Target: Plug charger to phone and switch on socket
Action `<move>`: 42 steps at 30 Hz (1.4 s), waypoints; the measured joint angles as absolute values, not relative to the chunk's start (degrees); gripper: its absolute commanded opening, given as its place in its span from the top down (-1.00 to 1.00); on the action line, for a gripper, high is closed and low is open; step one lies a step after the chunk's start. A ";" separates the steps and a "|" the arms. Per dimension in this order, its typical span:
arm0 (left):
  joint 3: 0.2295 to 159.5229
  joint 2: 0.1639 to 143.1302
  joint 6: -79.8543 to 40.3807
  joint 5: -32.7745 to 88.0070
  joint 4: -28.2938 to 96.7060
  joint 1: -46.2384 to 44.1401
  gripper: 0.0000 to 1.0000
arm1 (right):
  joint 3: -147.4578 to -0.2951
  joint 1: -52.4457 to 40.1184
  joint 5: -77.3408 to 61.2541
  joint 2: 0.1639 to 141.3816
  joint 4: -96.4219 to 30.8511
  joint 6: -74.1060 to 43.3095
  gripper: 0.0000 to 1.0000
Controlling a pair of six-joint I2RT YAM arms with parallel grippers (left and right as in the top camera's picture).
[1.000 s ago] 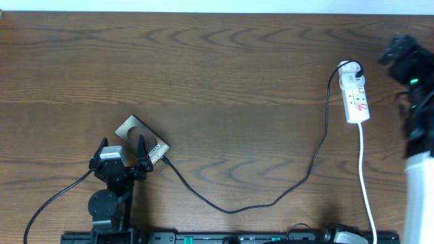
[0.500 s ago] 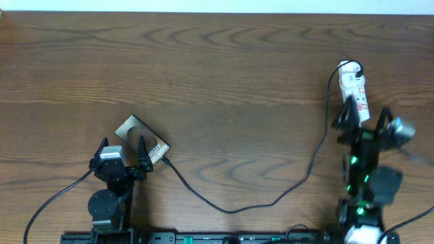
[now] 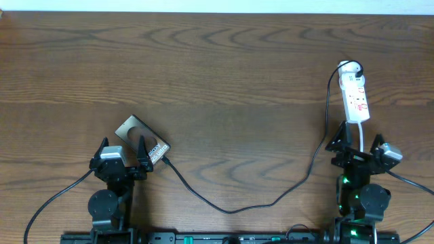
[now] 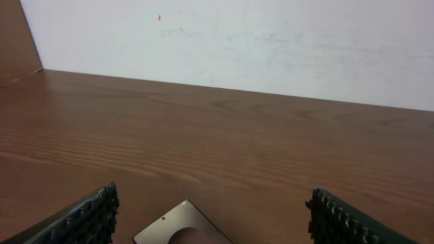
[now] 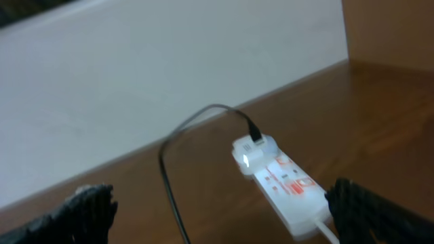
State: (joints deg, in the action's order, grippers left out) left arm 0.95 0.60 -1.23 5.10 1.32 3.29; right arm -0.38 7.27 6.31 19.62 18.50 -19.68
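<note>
The phone (image 3: pixel 137 137) lies flat and slanted at the near left, a brownish-grey slab with a circle mark; in the left wrist view only its far corner (image 4: pixel 178 226) shows. My left gripper (image 3: pixel 122 144) stands open well above the table, nothing clamped. The charger (image 3: pixel 230 209), a thin black cable, runs from the phone's lower right edge across the table to the socket (image 3: pixel 357 96). Its plug sits in the socket's far end, where a small light glows (image 5: pixel 245 160). My right gripper (image 3: pixel 356 144) is open just in front of the socket (image 5: pixel 288 190), apart from it.
The socket's white cord (image 3: pixel 369 203) runs toward the table's front edge, passing under my right gripper. Both arm bases stand along that front edge. A pale wall (image 4: pixel 271 47) rises behind the table's far edge.
My right arm swung from the far right, across the socket, back to the front edge; it now sits just in front of the socket. The left arm and phone have not moved.
</note>
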 measured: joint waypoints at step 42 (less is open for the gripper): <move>0.99 0.58 -1.26 5.26 1.39 3.33 -0.75 | -0.36 2.76 7.27 0.82 -3.40 -3.38 -0.99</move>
State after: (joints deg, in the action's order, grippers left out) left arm 0.99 0.58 -1.26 5.26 1.39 3.33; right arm -0.36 2.76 7.27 0.82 -3.40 -3.38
